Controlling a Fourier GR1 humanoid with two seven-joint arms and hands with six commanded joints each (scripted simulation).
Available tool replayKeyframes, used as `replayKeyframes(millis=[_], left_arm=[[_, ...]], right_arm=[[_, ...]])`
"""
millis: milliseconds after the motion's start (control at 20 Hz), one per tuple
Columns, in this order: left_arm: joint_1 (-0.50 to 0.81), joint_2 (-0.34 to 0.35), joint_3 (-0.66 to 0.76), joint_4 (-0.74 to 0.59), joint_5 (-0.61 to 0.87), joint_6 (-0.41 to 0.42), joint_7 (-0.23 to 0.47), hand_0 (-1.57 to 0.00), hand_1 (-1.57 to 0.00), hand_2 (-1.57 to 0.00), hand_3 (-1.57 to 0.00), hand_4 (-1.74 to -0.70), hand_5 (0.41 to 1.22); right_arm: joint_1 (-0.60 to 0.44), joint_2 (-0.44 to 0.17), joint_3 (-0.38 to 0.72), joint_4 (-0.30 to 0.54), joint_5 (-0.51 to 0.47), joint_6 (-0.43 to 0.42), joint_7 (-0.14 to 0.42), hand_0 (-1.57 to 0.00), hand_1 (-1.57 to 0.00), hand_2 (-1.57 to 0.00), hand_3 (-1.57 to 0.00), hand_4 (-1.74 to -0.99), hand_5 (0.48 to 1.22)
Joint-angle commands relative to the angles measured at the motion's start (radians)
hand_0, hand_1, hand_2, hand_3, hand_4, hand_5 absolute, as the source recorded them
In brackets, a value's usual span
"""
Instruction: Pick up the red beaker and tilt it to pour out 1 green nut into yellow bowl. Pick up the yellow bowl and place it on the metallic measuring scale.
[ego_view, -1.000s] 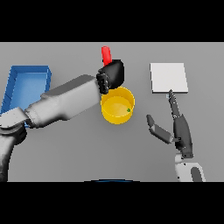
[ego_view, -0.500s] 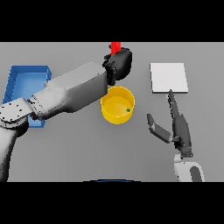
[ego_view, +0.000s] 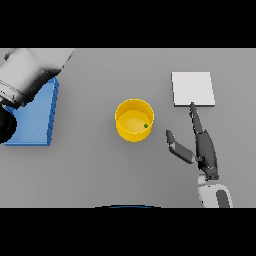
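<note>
At centre of the counter, yellow bowl with green nut already inside, not yet on the scale far right; right hand open, empty, nearby.

a lab bench: grey table with a metallic measuring scale.

No legible text, label, brand, number or sign appears on any surface: the yellow bowl, the measuring scale, the blue tray and the worktop are all unmarked
</note>
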Motion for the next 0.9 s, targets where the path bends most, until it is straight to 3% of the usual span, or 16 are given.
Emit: replayKeyframes(millis=[0,100,200,350,500,700,850], left_arm=[[0.005,0.019,0.071,0.042,0.078,-0.002,0.025,-1.57,-1.57,-1.57,-1.47,-1.73,1.221],[0.026,0.075,0.195,0.093,0.228,0.02,0.066,-1.57,-1.57,-1.57,-1.42,-1.74,1.221],[0.046,0.12,0.287,0.149,0.35,0.056,0.107,-1.57,-1.57,-1.57,-1.39,-1.74,1.221],[0.125,0.196,0.404,0.201,0.531,0.113,0.102,-1.57,-1.57,-1.57,-1.48,-1.74,1.221],[0.233,0.248,0.464,0.224,0.666,0.192,0.144,-1.57,-1.57,-1.57,-1.52,-1.74,1.221],[0.37,0.281,0.519,0.193,0.824,0.284,0.307,-1.57,-1.57,-1.57,-1.55,-1.74,1.221],[0.48,0.32,0.55,0.094,0.93,0.329,0.353,-1.57,-1.57,-1.57,-1.49,-1.74,1.221]], right_arm=[[0.003,0.0,0.003,0.002,0.024,-0.017,0.006,0.0,0.0,0.0,0.0,-1.146,0.641],[-0.011,-0.001,0.01,0.003,0.049,-0.03,0.019,0.0,0.0,0.0,0.0,-1.144,0.633],[-0.025,0.001,-0.006,0.016,0.004,-0.01,0.012,0.0,0.0,0.0,0.0,-1.129,0.625],[-0.055,0.01,-0.022,0.036,-0.06,0.02,-0.009,0.0,0.0,0.0,0.0,-1.083,0.625],[-0.033,-0.001,-0.013,0.03,-0.064,0.041,-0.026,0.0,0.0,0.0,0.0,-1.106,0.642],[-0.043,-0.009,-0.016,0.029,-0.078,0.056,-0.021,0.0,0.0,0.0,0.0,-1.157,0.666],[-0.043,-0.008,0.0,0.023,-0.055,0.052,-0.022,0.0,0.0,0.0,0.0,-1.181,0.687]])
